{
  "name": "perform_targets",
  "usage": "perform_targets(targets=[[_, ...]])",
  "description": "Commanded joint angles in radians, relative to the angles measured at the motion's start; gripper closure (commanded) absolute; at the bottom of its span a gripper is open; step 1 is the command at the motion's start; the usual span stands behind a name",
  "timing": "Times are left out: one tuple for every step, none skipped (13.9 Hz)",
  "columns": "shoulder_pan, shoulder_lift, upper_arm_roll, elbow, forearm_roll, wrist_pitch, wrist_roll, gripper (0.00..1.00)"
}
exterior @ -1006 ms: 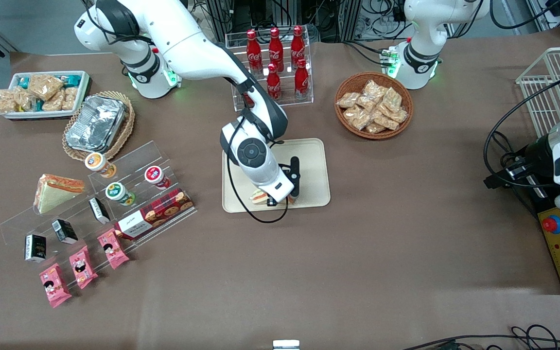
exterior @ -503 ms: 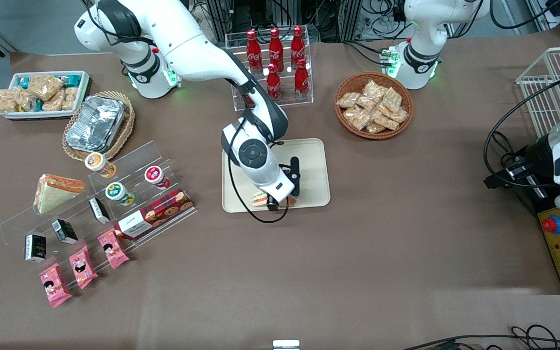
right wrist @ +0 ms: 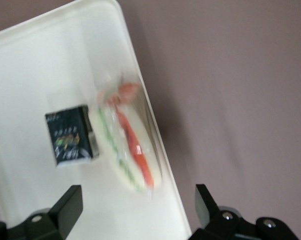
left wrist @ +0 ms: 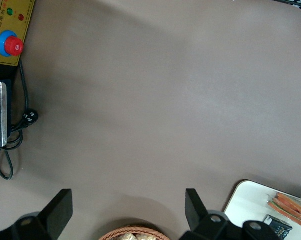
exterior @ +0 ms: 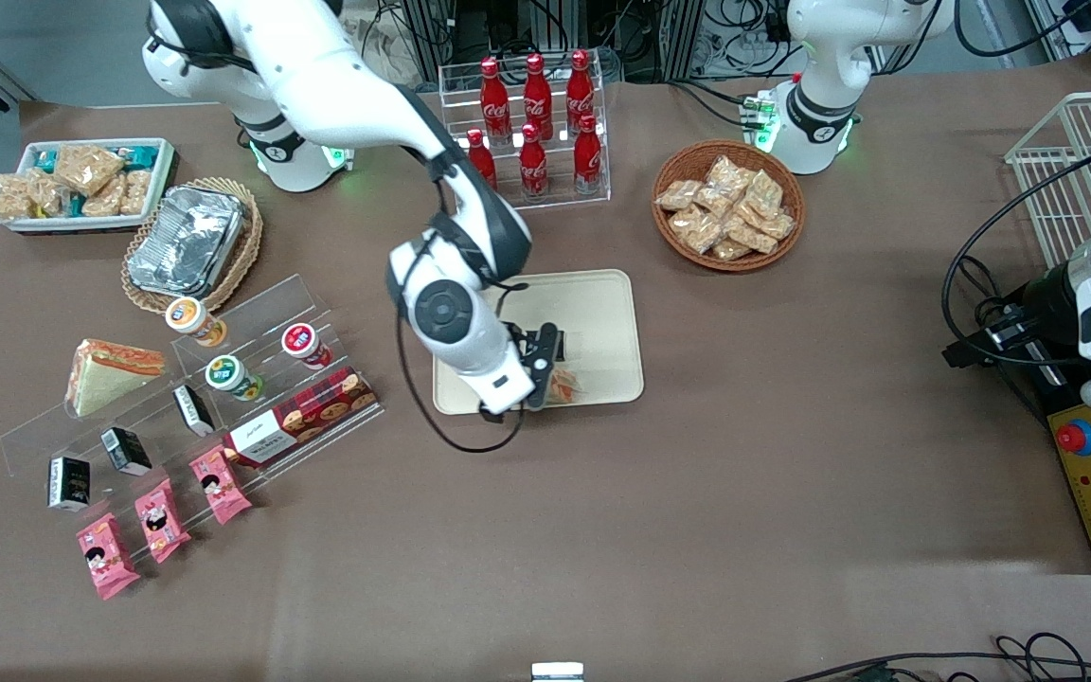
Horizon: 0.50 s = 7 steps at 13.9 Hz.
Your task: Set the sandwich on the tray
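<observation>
The sandwich (exterior: 562, 384) (right wrist: 128, 150), a clear-wrapped wedge with a red and green filling stripe, lies flat in the cream tray (exterior: 602, 313) (right wrist: 40, 75), along the rim nearest the front camera. My gripper (exterior: 543, 367) (right wrist: 138, 212) hangs above the tray and the sandwich, open, with nothing between its fingers. A small black carton (right wrist: 70, 135) lies in the tray, just beside the sandwich. The left wrist view shows the tray's corner (left wrist: 245, 197) with the sandwich (left wrist: 290, 206) in it.
A rack of red cola bottles (exterior: 531, 123) stands farther from the front camera than the tray. A wicker basket of snack packs (exterior: 727, 204) sits toward the parked arm's end. An acrylic stand (exterior: 223, 379), another sandwich wedge (exterior: 110, 374) and foil trays (exterior: 187, 237) lie toward the working arm's end.
My gripper has lifted off the sandwich and moved toward the working arm's end. The sandwich stays on the tray, now uncovered.
</observation>
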<state>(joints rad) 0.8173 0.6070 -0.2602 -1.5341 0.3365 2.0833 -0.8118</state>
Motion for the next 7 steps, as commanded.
perform_targets(targets=[[-0.041, -0.125, 0.009, -0.034, -0.101, -0.118, 0.167, 0.00], [-0.052, -0.159, 0.009, -0.032, -0.146, -0.170, 0.266, 0.00], [-0.055, -0.196, 0.009, -0.032, -0.192, -0.216, 0.395, 0.00], [-0.079, -0.231, 0.012, -0.026, -0.232, -0.270, 0.533, 0.00], [-0.111, -0.263, 0.016, -0.026, -0.247, -0.310, 0.606, 0.00], [-0.131, -0.294, 0.015, -0.026, -0.249, -0.336, 0.625, 0.00], [-0.179, -0.326, 0.016, -0.029, -0.251, -0.357, 0.628, 0.00]])
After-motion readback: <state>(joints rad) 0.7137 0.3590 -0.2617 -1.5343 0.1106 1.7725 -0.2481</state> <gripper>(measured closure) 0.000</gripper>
